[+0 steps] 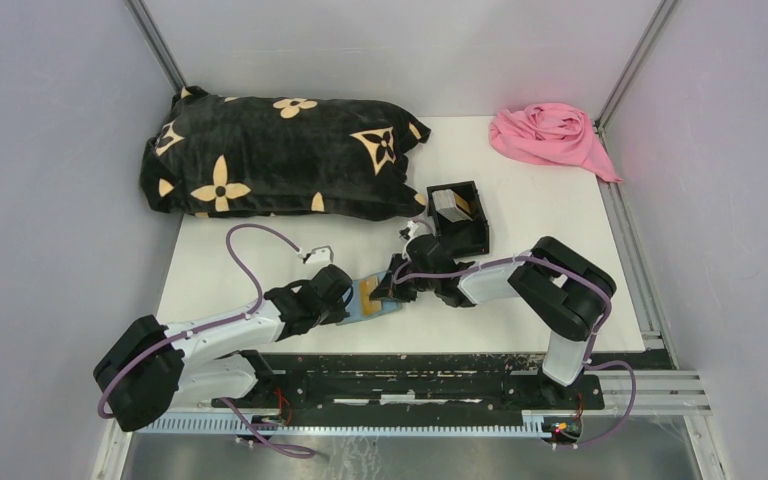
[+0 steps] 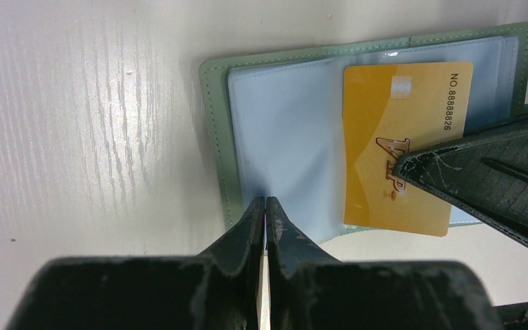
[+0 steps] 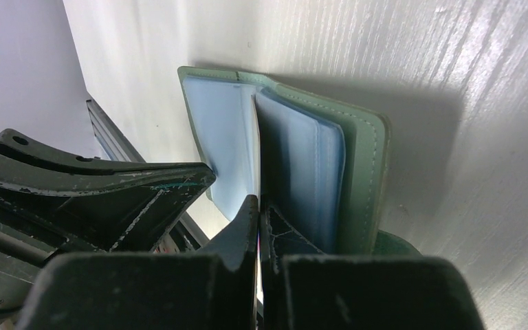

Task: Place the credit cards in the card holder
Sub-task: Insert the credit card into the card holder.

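The sage-green card holder (image 1: 381, 307) lies open near the table's front edge, its pale blue sleeves up (image 2: 285, 130). My left gripper (image 2: 266, 205) is shut on the near edge of a sleeve page. A yellow credit card (image 2: 378, 124) marked VIP lies over the right half of the holder. My right gripper (image 3: 258, 205) is shut on it, and one of its fingers (image 2: 481, 179) covers part of the card's right edge. In the right wrist view the holder (image 3: 361, 158) stands half folded and the card shows only edge-on. Both grippers meet at the holder, the left (image 1: 345, 300) and the right (image 1: 397, 288).
A black open-topped box (image 1: 476, 236) holding more cards (image 1: 450, 207) stands just behind the right gripper. A black pillow with tan flowers (image 1: 280, 155) fills the back left. A pink cloth (image 1: 550, 135) lies at the back right. The left gripper's body (image 3: 110, 199) is close beside the right one.
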